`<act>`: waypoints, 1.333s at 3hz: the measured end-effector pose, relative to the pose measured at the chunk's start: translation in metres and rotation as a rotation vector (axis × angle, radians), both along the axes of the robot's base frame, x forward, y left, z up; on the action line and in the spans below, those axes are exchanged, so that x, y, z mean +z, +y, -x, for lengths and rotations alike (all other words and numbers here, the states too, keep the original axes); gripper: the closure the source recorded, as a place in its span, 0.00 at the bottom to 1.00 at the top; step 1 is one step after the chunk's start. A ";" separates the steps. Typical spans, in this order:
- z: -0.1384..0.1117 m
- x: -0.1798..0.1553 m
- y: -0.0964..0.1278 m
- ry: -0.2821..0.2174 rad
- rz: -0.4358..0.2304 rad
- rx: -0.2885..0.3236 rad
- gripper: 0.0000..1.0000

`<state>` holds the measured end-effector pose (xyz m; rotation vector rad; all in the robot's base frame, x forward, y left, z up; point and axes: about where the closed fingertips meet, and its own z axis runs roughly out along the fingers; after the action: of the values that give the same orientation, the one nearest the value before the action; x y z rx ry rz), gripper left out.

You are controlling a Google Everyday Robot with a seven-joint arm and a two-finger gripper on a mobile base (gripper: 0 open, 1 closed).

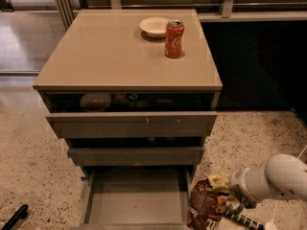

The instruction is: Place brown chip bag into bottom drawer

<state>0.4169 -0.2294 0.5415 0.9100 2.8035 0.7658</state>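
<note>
Now at the carry stage: the gripper [229, 201], at the end of the white arm [276, 178] entering from the lower right, sits low beside the cabinet and is clamped on the upper right edge of the brown chip bag [206, 207]. The bag hangs roughly upright from that edge, cream crimped end uppermost, its body extending down and to the left of the jaws; the contact itself is partly hidden by the foil. The bag lies just outside the right wall of the bottom drawer [136, 195], near its front corner, and is no longer over the tray. The drawer is pulled well out, exposing a bare grey floor, presumably so that the bag can be lowered in from above. Gripping by the top edge keeps the bulk of the bag below the jaws, which should let it clear the thin side wall. The middle drawer [135, 155] and top drawer [132, 124] project less far. A soda can [174, 39] and a bowl [154, 26] stand on the cabinet top [110, 56], well apart from the work.
</note>
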 end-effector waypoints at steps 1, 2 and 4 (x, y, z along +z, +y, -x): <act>0.027 -0.037 0.035 0.070 0.019 0.079 1.00; 0.071 -0.077 0.045 0.147 0.055 0.098 1.00; 0.088 -0.083 0.013 0.158 0.061 0.031 1.00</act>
<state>0.3292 -0.2167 0.4590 0.9596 2.9650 0.6337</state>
